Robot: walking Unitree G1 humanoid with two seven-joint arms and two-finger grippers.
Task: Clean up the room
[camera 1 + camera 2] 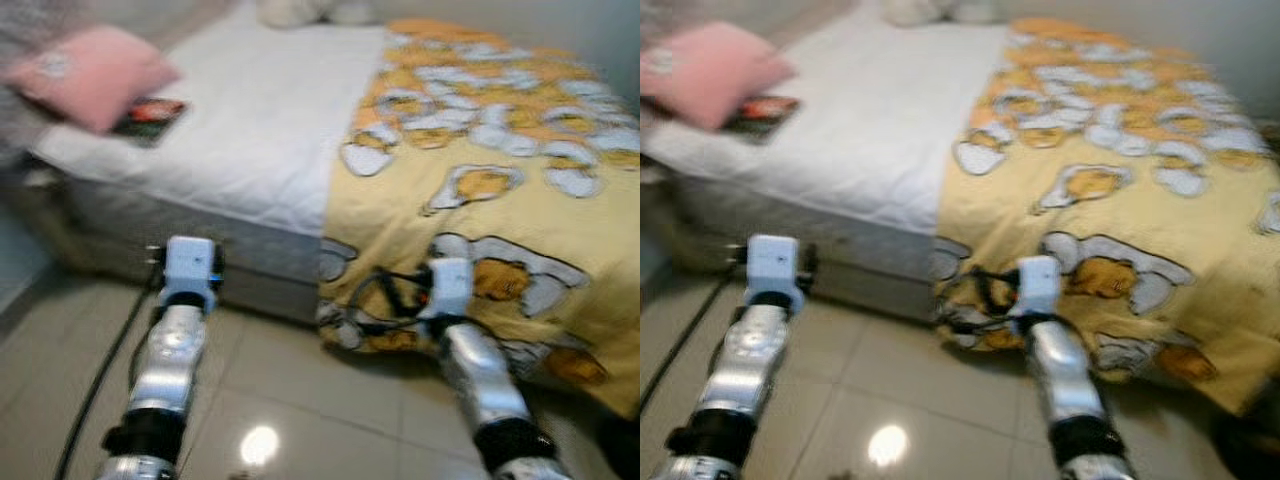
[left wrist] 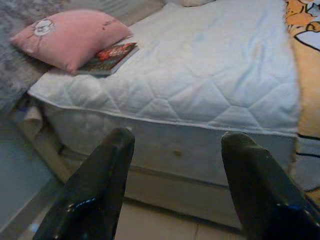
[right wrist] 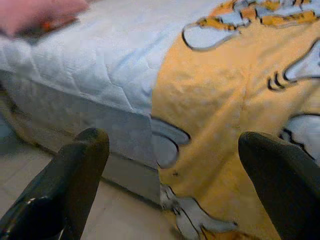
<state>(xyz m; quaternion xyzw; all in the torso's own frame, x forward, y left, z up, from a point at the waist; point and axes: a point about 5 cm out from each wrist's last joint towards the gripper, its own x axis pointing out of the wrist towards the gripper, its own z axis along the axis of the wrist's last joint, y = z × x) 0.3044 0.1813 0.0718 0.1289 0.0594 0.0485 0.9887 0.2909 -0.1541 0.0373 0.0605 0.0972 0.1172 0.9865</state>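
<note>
Ahead of both grippers sits the bed (image 1: 250, 150), and I'm looking down on it through a blurred head view. My left gripper (image 2: 175, 165) is held out low over the tiled floor (image 1: 300, 400), fingers spread wide with nothing between them; past the gap I see the quilted white mattress side, close in front. Beyond the left finger (image 2: 95, 195), further up on the mattress top, lies a pink pillow (image 2: 70, 37), and tucked just beside it, touching its edge, a book (image 2: 110, 57) with a dark red cover. A grey fuzzy surface (image 2: 20, 65) borders the pillow on the outer side; I can't tell what it is.

My right gripper (image 3: 170, 175) is open as well, jaws far apart and empty. Straight beyond them hangs the yellow blanket (image 3: 220, 100) with its white and orange cartoon print, draped over the bed's edge and down to the floor. Its border with the bare mattress falls between the two fingers, nearer the one on the left arm's side. A black cable (image 1: 95, 390) runs back from the left gripper beside my left arm (image 1: 170, 360). At the far head of the bed, something pale and soft (image 1: 300, 10), too blurred to name.
</note>
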